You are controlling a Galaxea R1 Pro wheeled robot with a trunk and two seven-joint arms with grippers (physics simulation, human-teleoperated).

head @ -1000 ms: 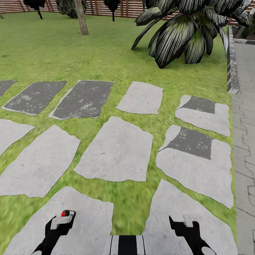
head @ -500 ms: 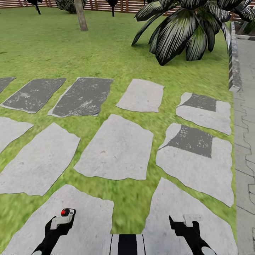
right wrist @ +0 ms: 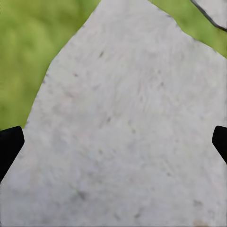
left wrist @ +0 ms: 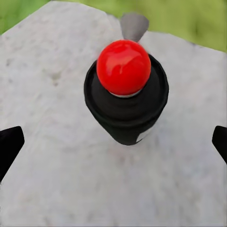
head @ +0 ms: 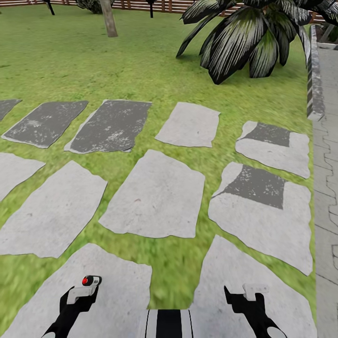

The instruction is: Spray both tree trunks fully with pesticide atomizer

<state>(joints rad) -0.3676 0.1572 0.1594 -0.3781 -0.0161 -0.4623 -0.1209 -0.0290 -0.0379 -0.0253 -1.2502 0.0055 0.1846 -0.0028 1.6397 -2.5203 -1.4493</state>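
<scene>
We hold both arms low at the near edge of the head view, over pale stepping stones (head: 155, 195) set in the lawn (head: 70, 61).

Left gripper (head: 83, 295): it carries the pesticide atomizer (head: 88, 280), whose red top peeks just above the gripper body in the head view. In the left wrist view the atomizer (left wrist: 126, 97) sits centred between the two black fingertips (left wrist: 9, 146), a black can with a round red cap and a small grey nozzle tab beyond it. The tips sit out at the frame edges, well apart from the can as seen there, so we can't confirm pad contact; grip state: cannot tell.

Right gripper (head: 249, 293): nothing in it. In the right wrist view the fingertips (right wrist: 9, 146) stand wide apart at the frame edges, with bare stone (right wrist: 132, 132) and a strip of grass between them.

One tree trunk (head: 109, 19), pale grey-brown and bare, stands far across the lawn toward the left, near the brown slat fence (head: 136, 4). A big dark striped-leaf plant (head: 249, 37) sits at the far right, beside a stone kerb (head: 315, 75) and grey paving (head: 326, 188).

A few far stones (head: 112, 126) are dark grey rather than pale.
</scene>
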